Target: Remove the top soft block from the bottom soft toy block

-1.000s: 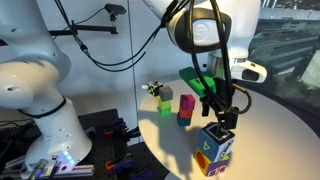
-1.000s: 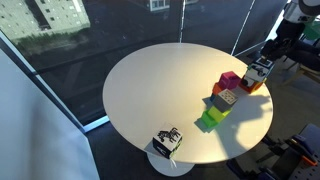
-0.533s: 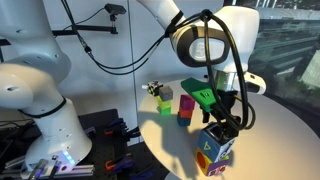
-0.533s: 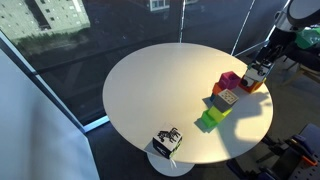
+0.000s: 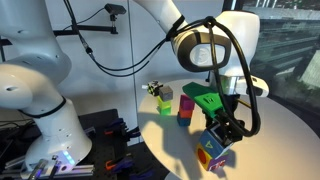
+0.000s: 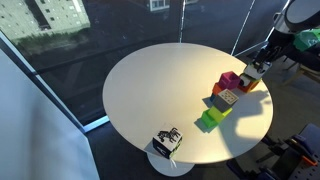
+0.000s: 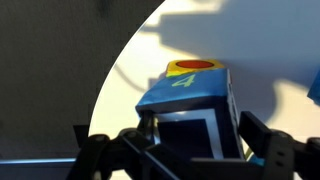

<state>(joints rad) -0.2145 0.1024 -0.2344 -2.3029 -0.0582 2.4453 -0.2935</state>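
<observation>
Foam, we judge, light and squashy: the top soft block [image 7: 188, 100] sits on the bottom soft toy block [image 7: 195, 66], our gripper [image 7: 195, 135] closing across its opposite sides, where a gentle grip suits.

Robotics lab: spare white robot [image 5: 35, 85], cables [image 5: 95, 55].
</observation>
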